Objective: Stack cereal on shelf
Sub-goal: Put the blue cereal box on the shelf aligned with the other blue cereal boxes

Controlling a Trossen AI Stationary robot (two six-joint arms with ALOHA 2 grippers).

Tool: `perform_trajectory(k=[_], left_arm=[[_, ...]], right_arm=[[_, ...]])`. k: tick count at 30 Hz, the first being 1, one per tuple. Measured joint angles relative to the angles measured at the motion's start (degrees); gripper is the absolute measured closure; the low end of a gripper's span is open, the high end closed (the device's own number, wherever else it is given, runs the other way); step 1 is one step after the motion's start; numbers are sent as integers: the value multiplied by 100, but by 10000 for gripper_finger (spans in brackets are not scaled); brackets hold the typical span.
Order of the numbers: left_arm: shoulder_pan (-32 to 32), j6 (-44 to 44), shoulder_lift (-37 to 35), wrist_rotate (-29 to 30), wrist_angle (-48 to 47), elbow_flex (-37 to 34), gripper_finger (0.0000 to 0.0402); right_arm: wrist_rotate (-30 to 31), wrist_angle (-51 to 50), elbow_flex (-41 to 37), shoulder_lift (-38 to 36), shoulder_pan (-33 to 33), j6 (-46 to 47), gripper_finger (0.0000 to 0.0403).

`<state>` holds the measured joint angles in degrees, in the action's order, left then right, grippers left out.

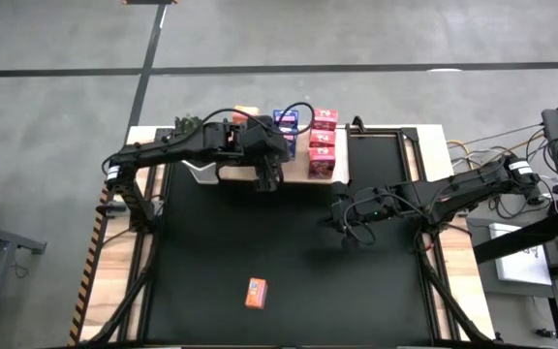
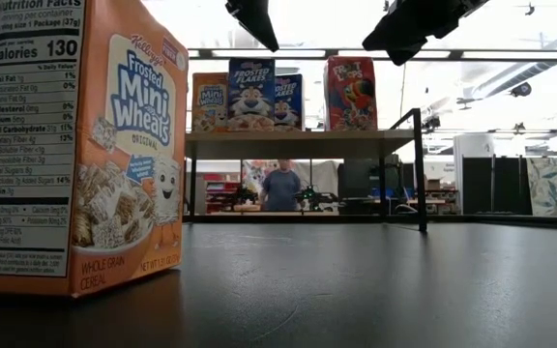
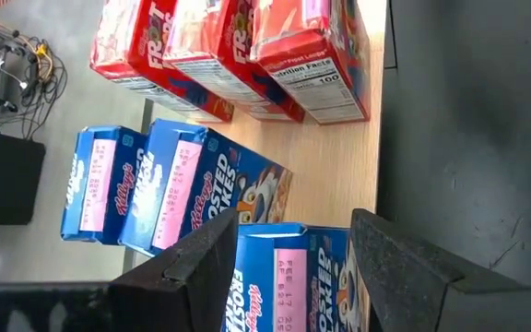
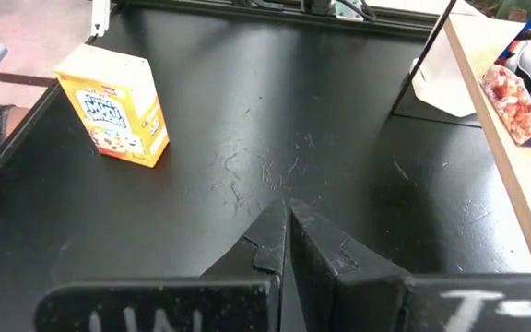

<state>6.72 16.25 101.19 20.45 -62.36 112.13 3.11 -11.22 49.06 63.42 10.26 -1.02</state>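
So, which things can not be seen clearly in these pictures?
- Orange cardboard boxes on the light wooden shelf: high view, left arm covers them; count unclear.
- Left gripper: left wrist view, picture's edge cuts off the blue cardboard box between its fingers; contact unclear.
- Lone orange box: low view, edge crops it.

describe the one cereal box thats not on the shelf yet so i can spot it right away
Start at the black table mat and go to its near edge, far from the wooden shelf. The orange Frosted Mini-Wheats box stands there alone; every other box sits on the shelf.
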Motion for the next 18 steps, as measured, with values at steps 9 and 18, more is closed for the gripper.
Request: perform_trajectory(k=[9, 18], left_arm=[[-529, -233, -485, 519, -705, 80, 206], [-631, -785, -1024, 1328, -1171, -1064, 282]], right_arm=[[-2, -5, -16, 0, 0, -35, 394], [-2, -1, -33, 0, 0, -181, 394]])
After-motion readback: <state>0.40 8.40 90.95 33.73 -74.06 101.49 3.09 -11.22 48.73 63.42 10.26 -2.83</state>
